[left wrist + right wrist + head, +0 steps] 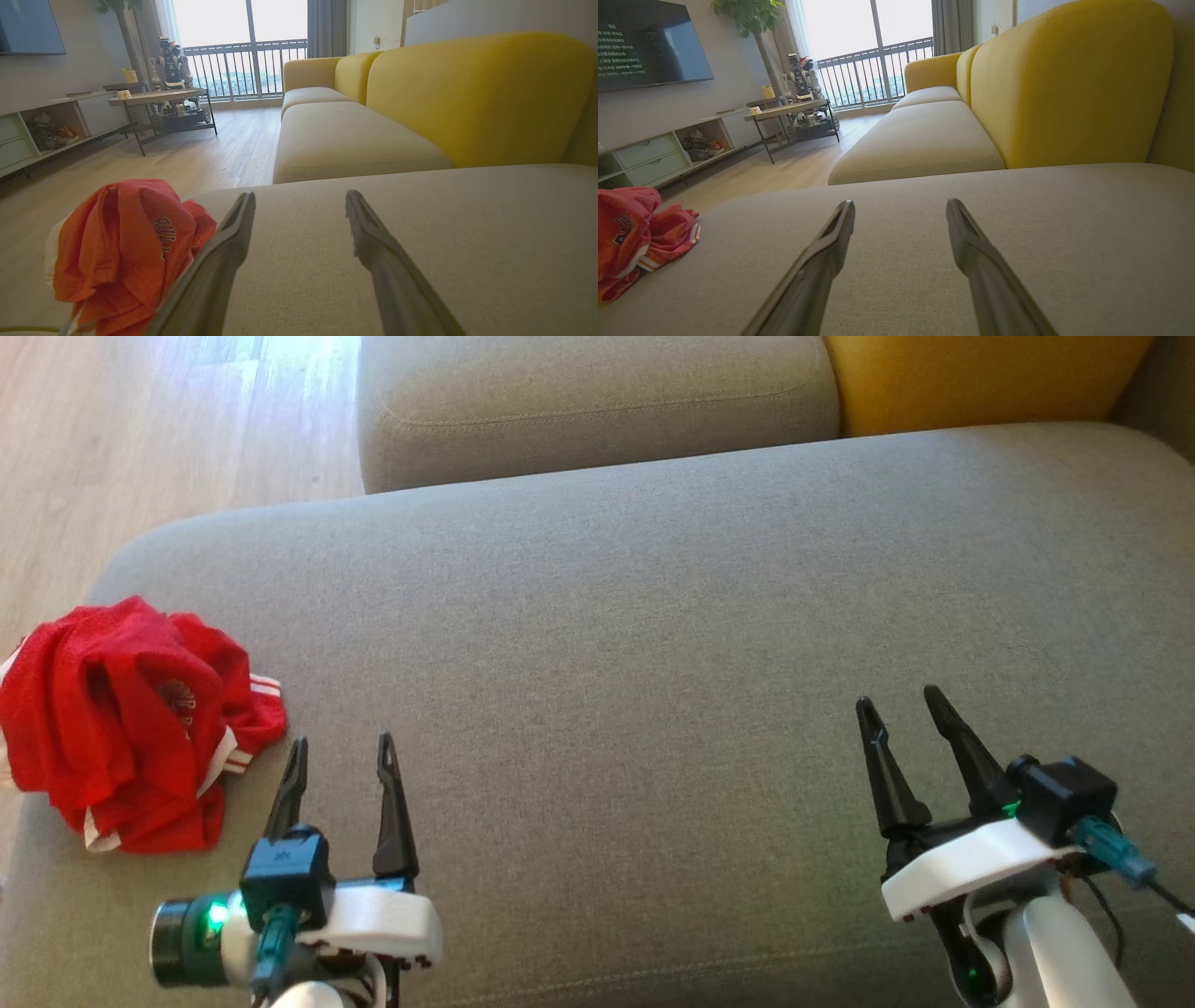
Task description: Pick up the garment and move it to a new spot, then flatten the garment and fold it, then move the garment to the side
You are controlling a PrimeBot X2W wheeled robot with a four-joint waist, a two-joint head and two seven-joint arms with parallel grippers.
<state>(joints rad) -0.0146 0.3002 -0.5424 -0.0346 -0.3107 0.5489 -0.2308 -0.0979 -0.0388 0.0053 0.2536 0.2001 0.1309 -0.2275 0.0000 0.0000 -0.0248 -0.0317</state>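
A red garment (131,719) with white trim lies crumpled in a heap at the left end of the grey sofa cushion (653,616). My left gripper (343,744) hovers open just to its right, near the front edge, with nothing between its fingers. In the left wrist view the garment (121,247) bunches up left of the left gripper (300,198). My right gripper (898,698) stands open and empty far to the right over bare cushion. The right wrist view has the garment (635,233) at its far left and the right gripper (900,207) over grey fabric.
A second grey seat cushion (597,401) and yellow backrests (980,378) lie beyond. Wooden floor (140,429) runs off the cushion's left edge. Across the room stand a low table (789,109), a wheeled robot, a TV cabinet (654,154) and a balcony railing.
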